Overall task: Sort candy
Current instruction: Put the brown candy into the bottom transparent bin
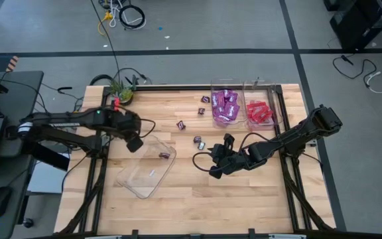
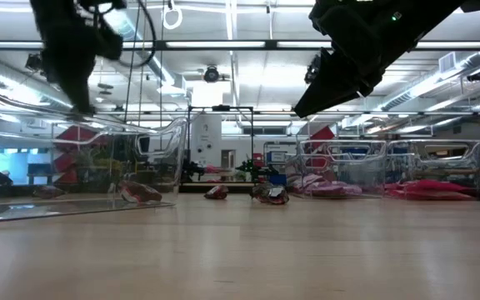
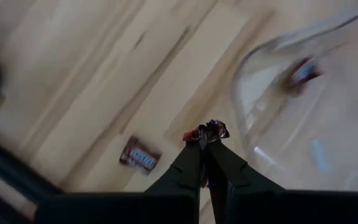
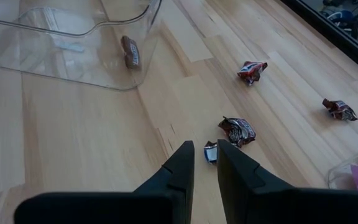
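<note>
My left gripper (image 1: 135, 143) hangs above the table by the far left corner of a clear tray (image 1: 144, 174) and is shut on a small dark brown and red wrapped candy (image 3: 207, 131). One brown candy (image 1: 164, 155) lies inside that tray. My right gripper (image 1: 214, 154) hovers mid-table, narrowly open and empty, over a tiny blue-white piece (image 4: 211, 151) and a brown packet (image 4: 238, 130). More loose candies (image 1: 181, 124) lie on the wood. Purple packets (image 1: 225, 106) and red packets (image 1: 258, 113) fill two clear trays at the far right. My left gripper pinches the small wrapped candy's near end (image 3: 202, 138) between its two fingertips (image 3: 188, 163), coming from above and slanting down. The candy sticks out past the fingertips, lifted clear of the table.
A brown candy bar (image 3: 138, 155) lies on the wood below my left gripper. Two more wrapped pieces (image 1: 204, 99) lie near the purple tray. A plant and cables (image 1: 121, 93) sit at the table's far left corner. Open wood lies along the near edge.
</note>
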